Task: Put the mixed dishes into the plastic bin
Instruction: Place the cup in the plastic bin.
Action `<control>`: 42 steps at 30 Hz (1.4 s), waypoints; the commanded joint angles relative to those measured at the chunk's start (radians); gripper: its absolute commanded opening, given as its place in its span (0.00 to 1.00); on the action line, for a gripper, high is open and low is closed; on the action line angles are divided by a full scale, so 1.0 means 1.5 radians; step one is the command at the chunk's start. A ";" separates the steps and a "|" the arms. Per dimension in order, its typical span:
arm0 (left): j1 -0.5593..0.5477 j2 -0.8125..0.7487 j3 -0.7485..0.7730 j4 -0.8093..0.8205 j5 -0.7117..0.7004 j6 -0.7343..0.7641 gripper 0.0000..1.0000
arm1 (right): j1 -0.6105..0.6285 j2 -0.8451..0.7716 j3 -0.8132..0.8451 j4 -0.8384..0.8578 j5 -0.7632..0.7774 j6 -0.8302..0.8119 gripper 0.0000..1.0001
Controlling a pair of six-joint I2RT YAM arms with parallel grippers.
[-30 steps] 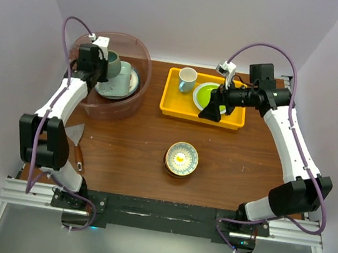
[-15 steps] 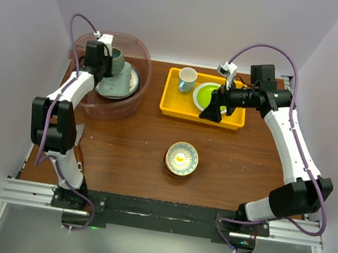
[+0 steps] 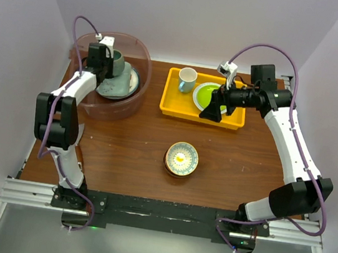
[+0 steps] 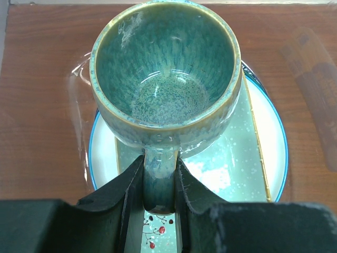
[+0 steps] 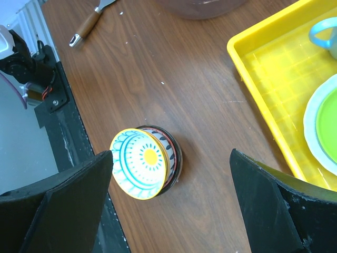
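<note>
Robot lab — white enclosure walls (image 3: 191, 16), aluminium rail (image 3: 21, 191).

White arms (image 3: 292, 144) with black joints (image 3: 295, 194), black tool fingers (image 4: 131, 184), looping purple cables (image 3: 271, 47).

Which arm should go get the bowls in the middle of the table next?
Probably the right. The right gripper is open and empty, and the bowls sit in its camera's view. The left gripper is shut on the mug handle at the bin.

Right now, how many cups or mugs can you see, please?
2: the teal mug, gripped by the left pincer over the plastic bin; a white cup in the yellow tray.
</note>
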 commanded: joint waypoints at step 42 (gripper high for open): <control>0.004 -0.447 -0.152 0.027 0.129 -0.173 1.00 | -0.004 -0.050 -0.057 -0.089 -0.107 -0.241 0.98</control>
